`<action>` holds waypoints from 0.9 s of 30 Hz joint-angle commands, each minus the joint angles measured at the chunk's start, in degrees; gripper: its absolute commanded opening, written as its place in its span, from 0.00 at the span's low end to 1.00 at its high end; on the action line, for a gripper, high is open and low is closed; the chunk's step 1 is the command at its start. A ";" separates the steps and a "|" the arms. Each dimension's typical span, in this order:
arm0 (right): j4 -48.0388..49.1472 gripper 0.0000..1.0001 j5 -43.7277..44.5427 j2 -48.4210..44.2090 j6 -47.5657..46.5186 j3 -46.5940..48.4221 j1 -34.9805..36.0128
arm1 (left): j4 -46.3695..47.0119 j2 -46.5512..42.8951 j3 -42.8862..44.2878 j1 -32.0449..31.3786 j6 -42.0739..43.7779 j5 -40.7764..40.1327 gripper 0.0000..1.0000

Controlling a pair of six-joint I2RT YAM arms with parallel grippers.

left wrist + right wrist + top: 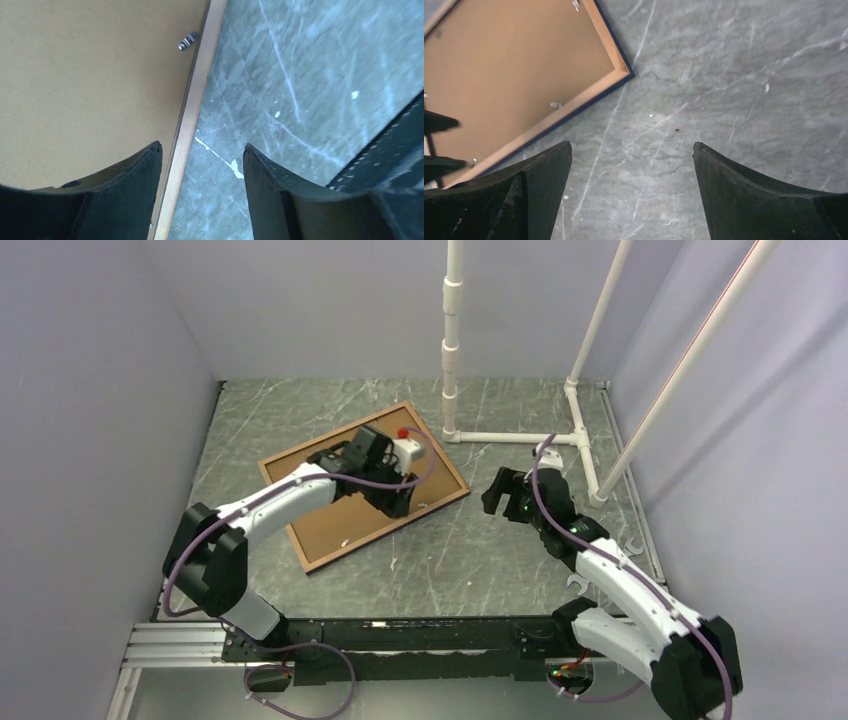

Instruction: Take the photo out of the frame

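Observation:
The frame (452,478) lies face down on the marble table, with its pale wood back rim (197,95) and navy outer edge (616,75) showing. The photo shows only its brown hardboard back (330,520) (90,85) (519,70), held in by small metal tabs (188,41) (555,105). Its picture side is hidden. My left gripper (395,502) (202,150) is open and low over the frame's near right edge, one finger above the hardboard and one above the table. My right gripper (497,495) (632,147) is open and empty over bare table, right of the frame's corner.
A white pipe stand (452,340) rises behind the frame, and its base pipes (510,437) run along the table's back right. Grey walls close in the left, back and right. The dark rail along the table's front shows at the edge of the left wrist view.

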 commanded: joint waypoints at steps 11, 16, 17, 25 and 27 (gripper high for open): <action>-0.78 0.93 4.47 -12.23 -2.00 -5.38 -0.99 | -4.46 12.01 2.48 -11.09 5.54 -20.26 0.60; -0.43 0.93 4.25 -12.12 -1.68 -6.20 -1.22 | -4.24 12.92 2.68 -12.14 5.37 -21.56 0.52; -0.41 0.93 4.20 -12.06 -1.72 -6.18 -1.20 | -4.24 13.26 2.61 -12.52 5.32 -22.07 0.51; -0.51 0.93 4.55 -11.67 -2.10 -6.22 -1.21 | -5.09 15.63 3.60 -13.79 4.58 -25.07 0.35; -0.40 0.93 4.70 -11.73 -2.11 -6.33 -1.21 | -4.95 15.83 3.54 -14.23 4.64 -25.04 0.34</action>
